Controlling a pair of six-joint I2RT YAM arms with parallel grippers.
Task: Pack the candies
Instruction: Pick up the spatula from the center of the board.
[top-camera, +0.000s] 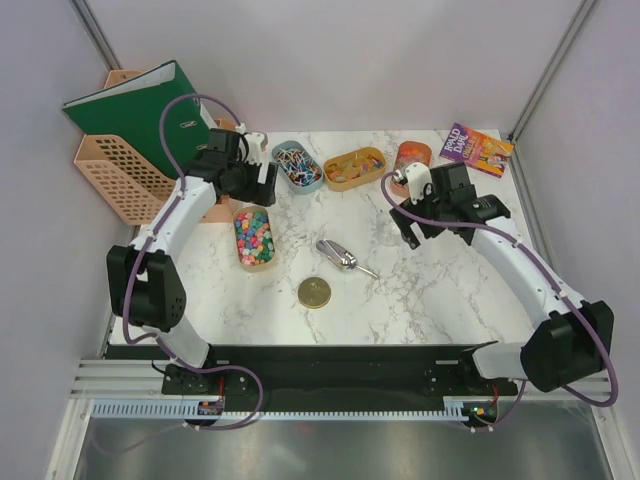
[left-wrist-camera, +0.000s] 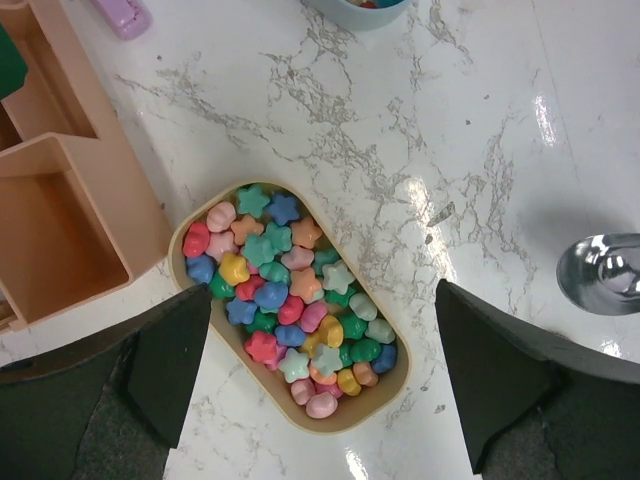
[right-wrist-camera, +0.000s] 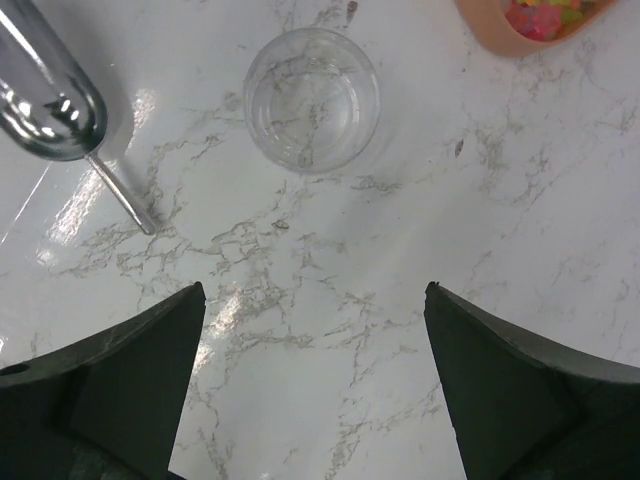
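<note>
We show the left gripper (left-wrist-camera: 318, 375) hovering over the candies (left-wrist-camera: 285, 290), which fill an oval tray (left-wrist-camera: 345, 423) left of the scoop (left-wrist-camera: 600, 272); its fingers (left-wrist-camera: 160, 370) stand fully spread, holding nothing. Right of the scoop, the right gripper (right-wrist-camera: 315, 375) likewise gapes wide and empty near a clear cup (right-wrist-camera: 312, 100), touching nothing

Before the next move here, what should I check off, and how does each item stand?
1. Left fingers open, empty: ok.
2. Right fingers open, empty: ok.
3. Candies in view below the left wrist, unobstructed: ok.
4. Scoop lying free on the table: ok.
5. Clear jar upright, uncovered, empty: ok.
6. Gold lid flat on the table, untouched: ok.
</note>
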